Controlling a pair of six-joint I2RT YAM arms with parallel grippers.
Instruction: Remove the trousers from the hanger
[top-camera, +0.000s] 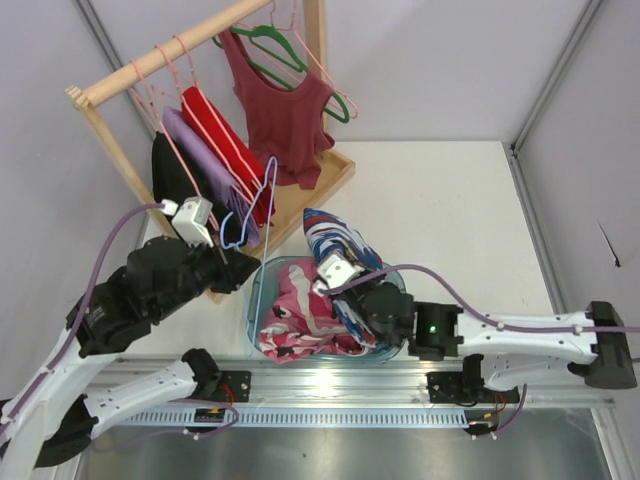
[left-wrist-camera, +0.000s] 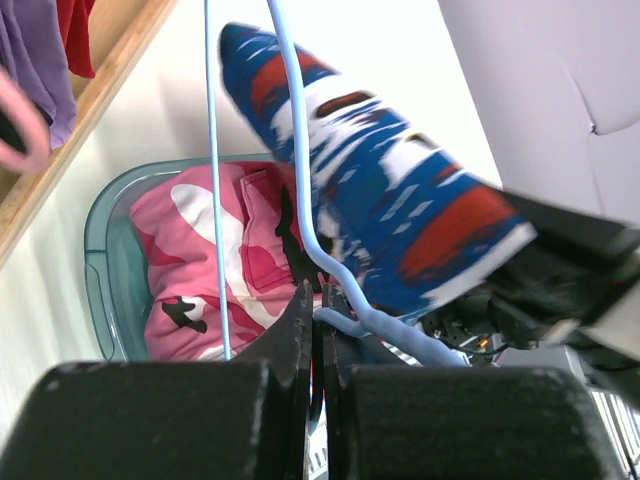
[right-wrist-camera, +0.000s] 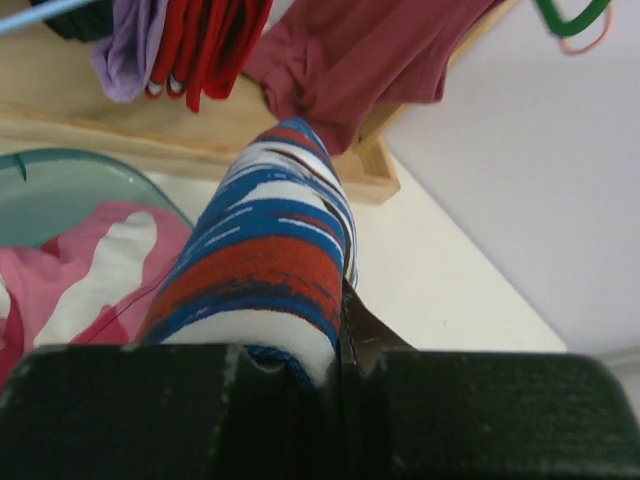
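My left gripper (left-wrist-camera: 325, 305) is shut on the thin light-blue hanger (left-wrist-camera: 290, 130), pinching its wire between the fingertips. In the top view this hanger (top-camera: 255, 195) rises from my left gripper (top-camera: 232, 255) beside the rack. The royal-blue trousers (top-camera: 338, 240) with white and red patches stand up over the teal basin (top-camera: 262, 285), with my right gripper (top-camera: 335, 283) shut on their middle. In the right wrist view the trousers (right-wrist-camera: 270, 240) run straight out of the closed gripper (right-wrist-camera: 335, 350). From above, hanger and trousers look apart; in the left wrist view the wire crosses in front of the trousers (left-wrist-camera: 400, 190).
A pink-white-black camouflage garment (top-camera: 300, 320) fills the basin. The wooden rack (top-camera: 110, 85) at the back left carries pink hangers, a green hanger (top-camera: 290, 55), a dark-red tank top (top-camera: 285, 110) and red, purple and black garments. Bare table lies to the right (top-camera: 450, 220).
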